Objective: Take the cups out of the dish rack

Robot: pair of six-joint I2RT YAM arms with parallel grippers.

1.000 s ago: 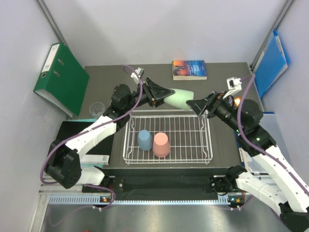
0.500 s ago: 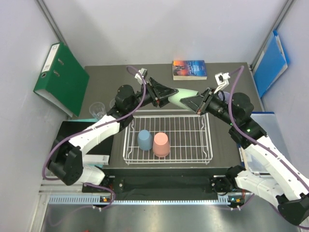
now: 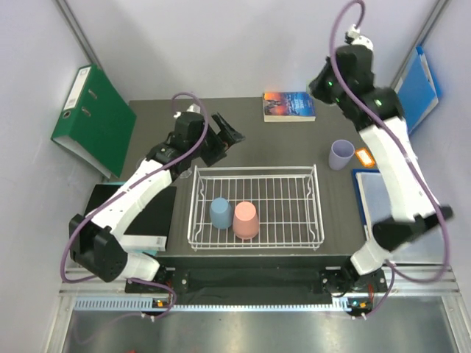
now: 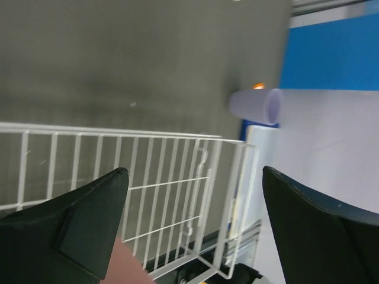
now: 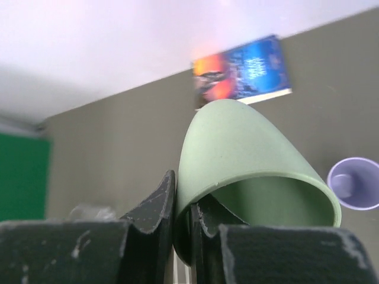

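Note:
The white wire dish rack sits mid-table with a light blue cup and a salmon pink cup upside down in its left half. A lavender cup stands upright on the table to the right of the rack. My left gripper hovers open and empty over the rack's far left corner; its wrist view shows the rack and lavender cup. My right arm is raised high. Its gripper is shut on the rim of the sage green cup, one finger inside.
A green binder leans at the far left and a book lies at the table's back. A blue folder stands at the right wall, and a small orange item lies beside the lavender cup. A black box lies left of the rack.
The green cup passed from my left gripper to my right. The left gripper opened and drew back left; the right arm swung up high with the cup.

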